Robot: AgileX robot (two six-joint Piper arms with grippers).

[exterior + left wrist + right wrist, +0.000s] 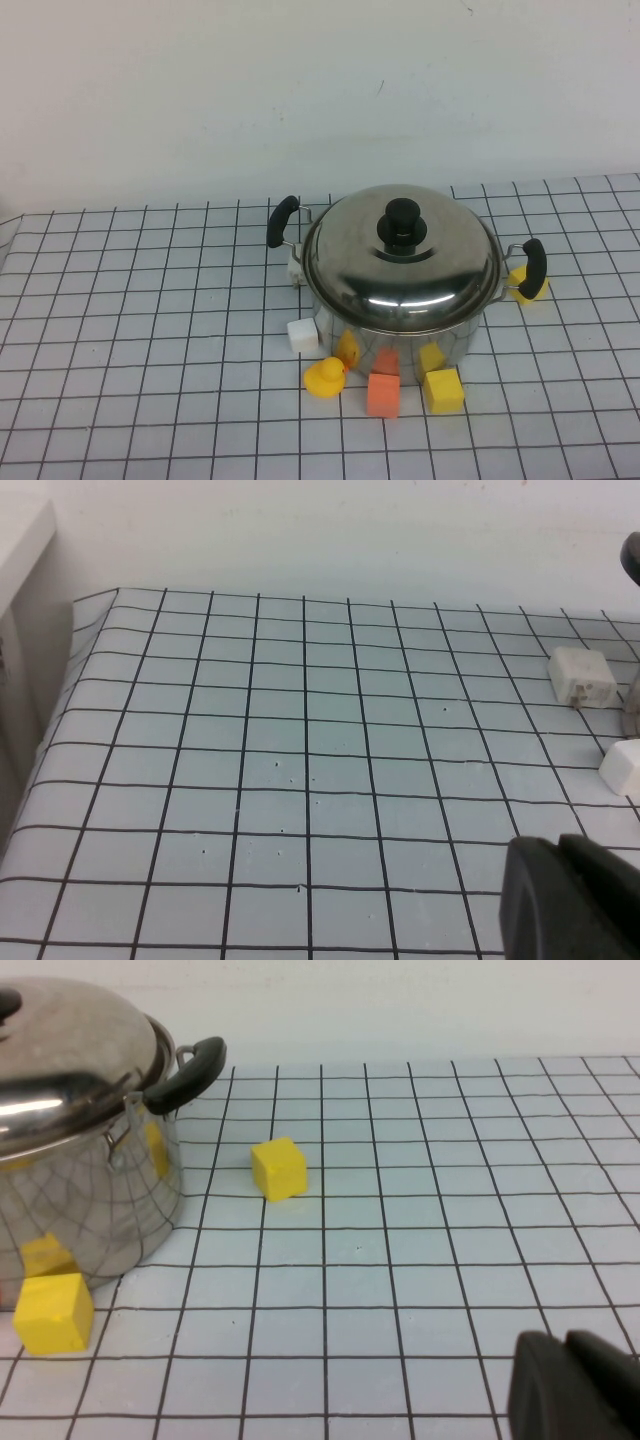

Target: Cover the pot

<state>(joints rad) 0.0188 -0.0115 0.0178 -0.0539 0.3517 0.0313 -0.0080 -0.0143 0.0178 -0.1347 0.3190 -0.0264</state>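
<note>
The pot is a large shiny steel pot with two black side handles, standing right of the table's middle. A domed steel lid with a black knob sits on its rim. The pot and lid also show in the right wrist view. Neither arm shows in the high view. My left gripper is shut and empty, low over bare table left of the pot. My right gripper is shut and empty, low over the table right of the pot.
Small toys ring the pot: a white cube, a yellow duck, an orange block, a yellow block in front, another yellow block under the right handle, and a white block by the left handle.
</note>
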